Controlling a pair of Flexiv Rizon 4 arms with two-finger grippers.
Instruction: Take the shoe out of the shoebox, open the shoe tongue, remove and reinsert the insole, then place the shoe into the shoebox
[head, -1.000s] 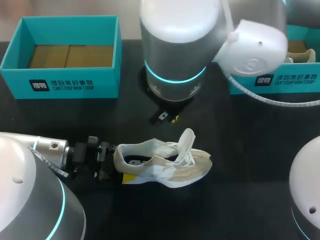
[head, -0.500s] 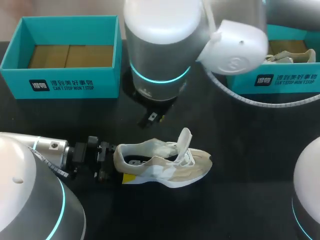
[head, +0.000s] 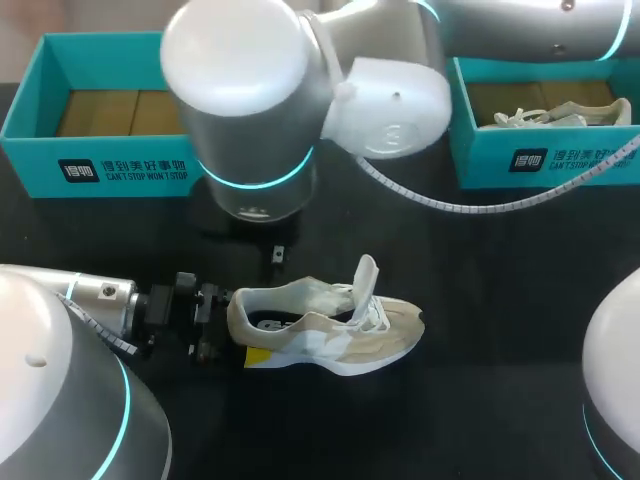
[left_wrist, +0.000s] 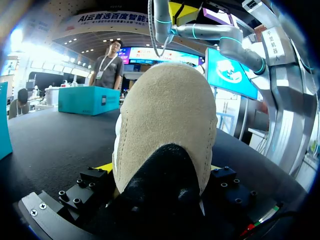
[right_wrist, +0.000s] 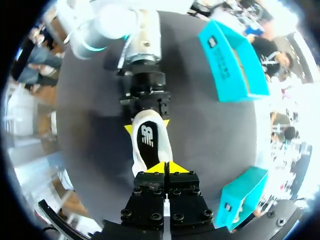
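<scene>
The shoe (head: 325, 325) stood on its sole near the front-mid of the table (head: 480, 260), heel toward the L edge, tongue (head: 368, 278) sticking up. The L gripper (head: 238, 330) was clamped on the heel from both sides. The R gripper (right_wrist: 166, 167) hung up over the shoe w/ its fingers pressed together; a teal shoebox (head: 120, 175) sat at the back L corner, a second box (head: 540, 160) at the back R.

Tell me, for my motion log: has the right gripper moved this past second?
Yes: the right gripper has shifted left, toward the left box, nearer the shoe.
</scene>
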